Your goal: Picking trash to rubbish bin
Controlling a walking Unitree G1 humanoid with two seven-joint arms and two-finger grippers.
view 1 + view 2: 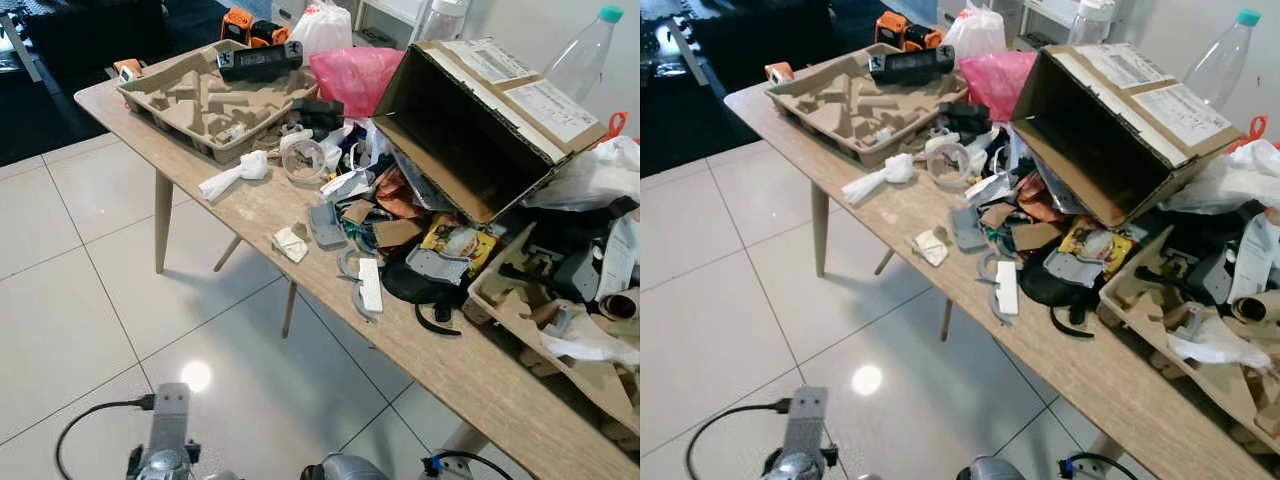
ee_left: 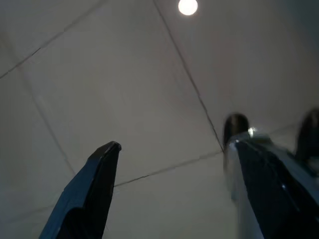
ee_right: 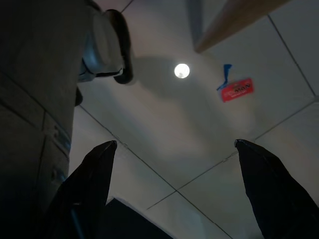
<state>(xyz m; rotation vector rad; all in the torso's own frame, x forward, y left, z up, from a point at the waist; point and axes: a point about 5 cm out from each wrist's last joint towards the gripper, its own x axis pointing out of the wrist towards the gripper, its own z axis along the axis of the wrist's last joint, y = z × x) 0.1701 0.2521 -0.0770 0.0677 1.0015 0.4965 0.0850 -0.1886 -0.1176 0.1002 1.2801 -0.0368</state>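
1. Trash heaped on the worktop (image 1: 250, 215) – crumpled tissue (image 1: 233, 176), white strip (image 1: 370, 284), scraps beside the tipped cardboard box (image 1: 480, 120).
2. Left pincer (image 2: 169, 164) hanging low, fingers apart over floor tiles – idle, probably pending approach.
3. Right pincer (image 3: 174, 169) likewise spread wide, empty, above the floor near a red label (image 3: 237, 90).

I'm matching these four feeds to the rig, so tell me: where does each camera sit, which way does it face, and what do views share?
Left eye view: head, looking down at the cluttered wooden table; silver arms at the bottom edge.
Right eye view: same head, same scene, sharing the cardboard box.
Left wrist view: facing the tiled floor past the open left gripper.
Right wrist view: facing floor past the open right gripper, a red wrapper lying there.
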